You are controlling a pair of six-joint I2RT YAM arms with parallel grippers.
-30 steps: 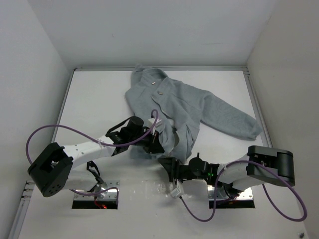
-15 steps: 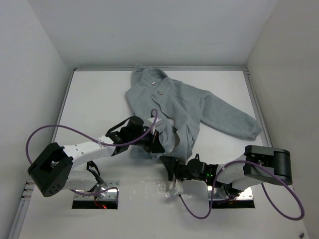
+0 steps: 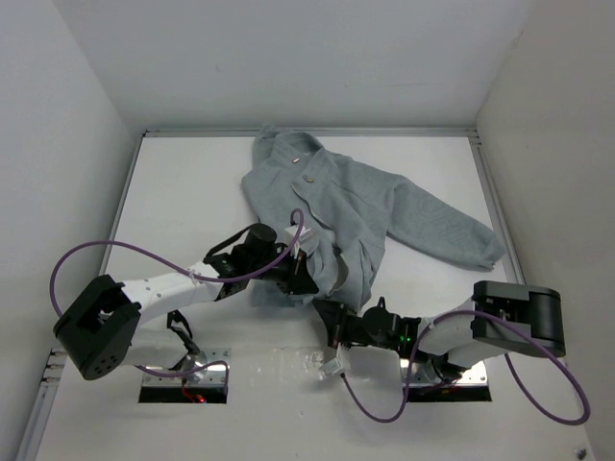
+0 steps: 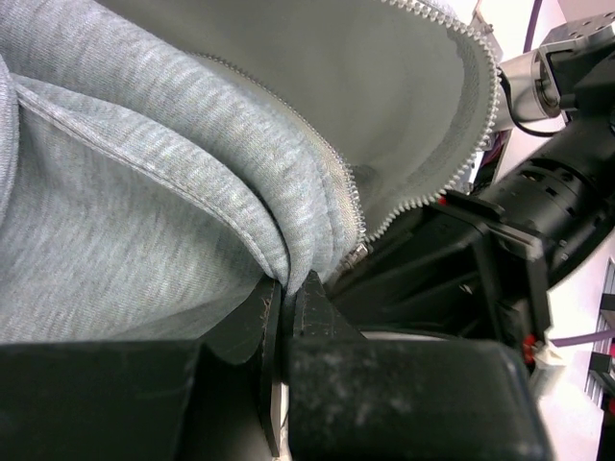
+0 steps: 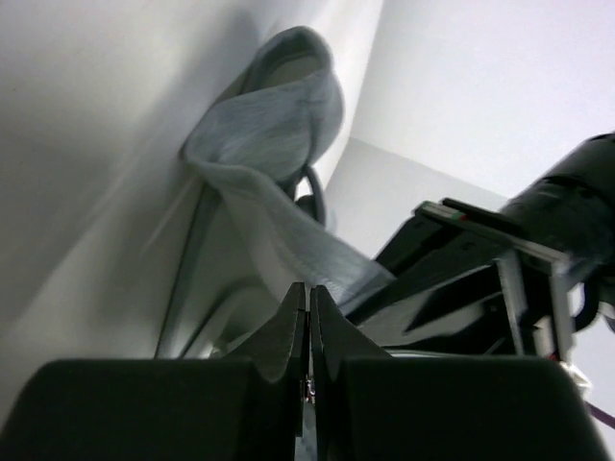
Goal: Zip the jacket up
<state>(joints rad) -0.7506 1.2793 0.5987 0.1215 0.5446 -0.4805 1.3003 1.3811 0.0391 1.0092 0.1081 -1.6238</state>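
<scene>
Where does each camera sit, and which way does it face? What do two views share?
Top external: above and behind the arm bases, looking down at the white table, the jacket, the left gripper and the right gripper.
Left wrist: on the left arm, facing along its fingers at the jacket's zipper.
Right wrist: low over the table, facing along its shut fingers at the jacket.
Shared: each wrist view shows the jacket and the other arm's gripper.
</scene>
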